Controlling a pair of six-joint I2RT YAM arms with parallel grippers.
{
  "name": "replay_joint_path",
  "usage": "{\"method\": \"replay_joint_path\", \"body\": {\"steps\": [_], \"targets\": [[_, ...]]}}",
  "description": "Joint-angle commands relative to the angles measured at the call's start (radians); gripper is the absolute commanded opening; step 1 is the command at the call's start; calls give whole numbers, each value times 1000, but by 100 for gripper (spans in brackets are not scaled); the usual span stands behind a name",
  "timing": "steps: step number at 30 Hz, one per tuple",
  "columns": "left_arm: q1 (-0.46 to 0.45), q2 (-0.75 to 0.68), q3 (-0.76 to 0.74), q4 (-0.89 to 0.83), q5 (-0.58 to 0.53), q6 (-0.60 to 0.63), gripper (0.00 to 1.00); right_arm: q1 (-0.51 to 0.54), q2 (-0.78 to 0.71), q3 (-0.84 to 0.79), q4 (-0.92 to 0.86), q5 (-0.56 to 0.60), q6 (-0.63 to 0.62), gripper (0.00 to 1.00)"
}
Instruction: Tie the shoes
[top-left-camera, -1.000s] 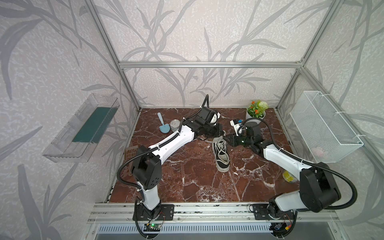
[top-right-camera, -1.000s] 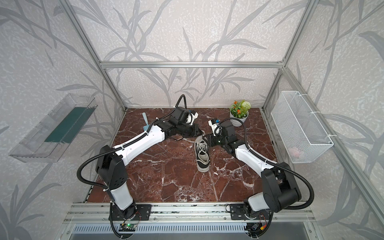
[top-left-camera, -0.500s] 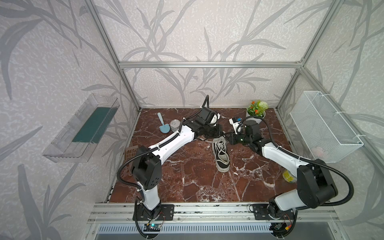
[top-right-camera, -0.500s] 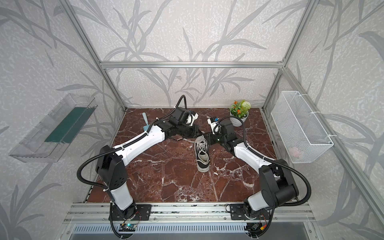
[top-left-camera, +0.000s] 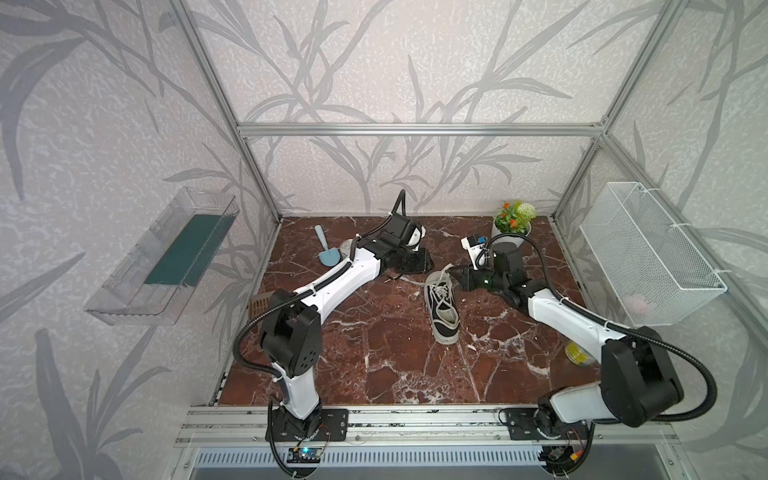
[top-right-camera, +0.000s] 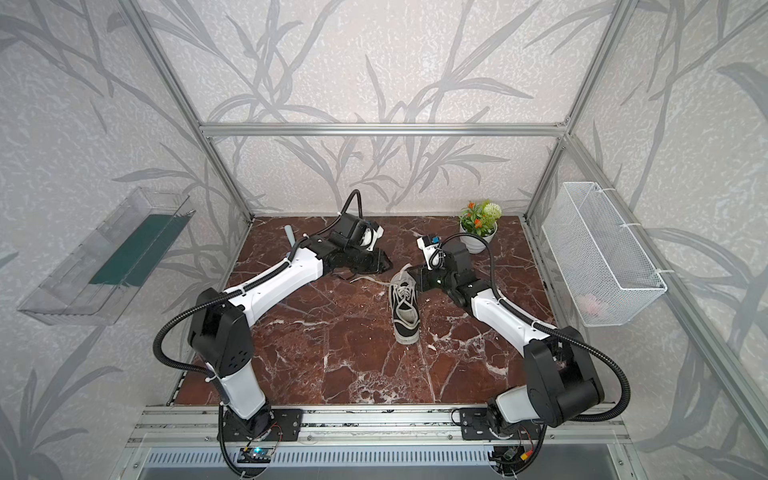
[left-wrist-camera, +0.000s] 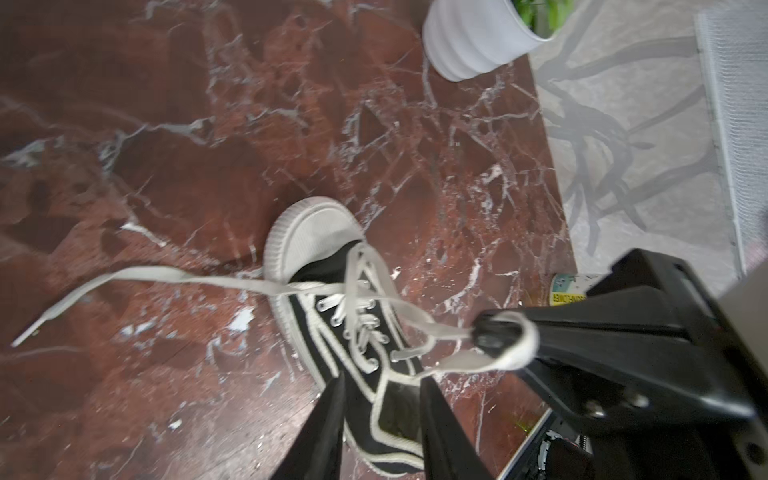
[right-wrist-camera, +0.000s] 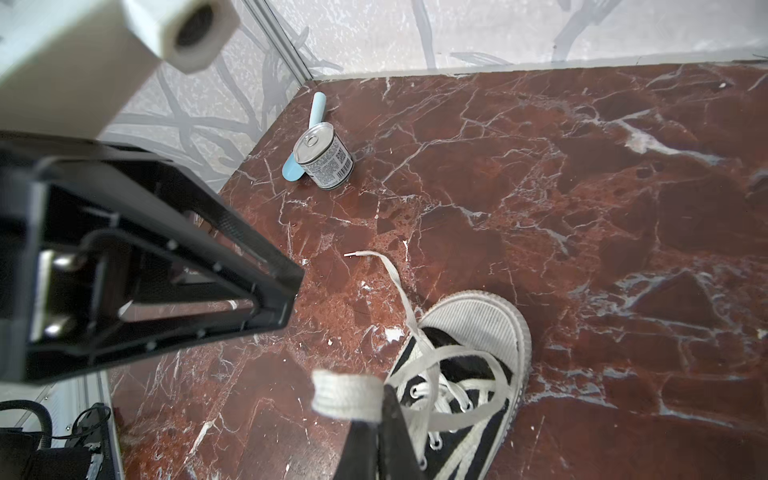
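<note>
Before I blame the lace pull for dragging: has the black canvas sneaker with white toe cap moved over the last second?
No. The sneaker keeps its spot and angle, with the same gap to the white flower pot.

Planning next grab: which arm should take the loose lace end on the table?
Left. The left gripper is open and empty; the loose lace end lies on its side. The right gripper is shut on the lace loop.

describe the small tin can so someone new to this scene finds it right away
Look to the far left corner of the red marble table. There the tin can stands upright beside a pale blue scoop. It alone is metal, with a silver pull-tab lid and a barcoded label.
</note>
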Motion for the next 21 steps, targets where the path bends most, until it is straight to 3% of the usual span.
{"method": "replay_joint_path", "body": {"steps": [1, 21], "targets": [[36, 33, -9, -72, -26, 79, 36, 3, -30, -15, 6, 3, -10, 1], [72, 273, -10, 150, 153, -135, 47, 3, -25, -35, 22, -18, 19, 1]]}}
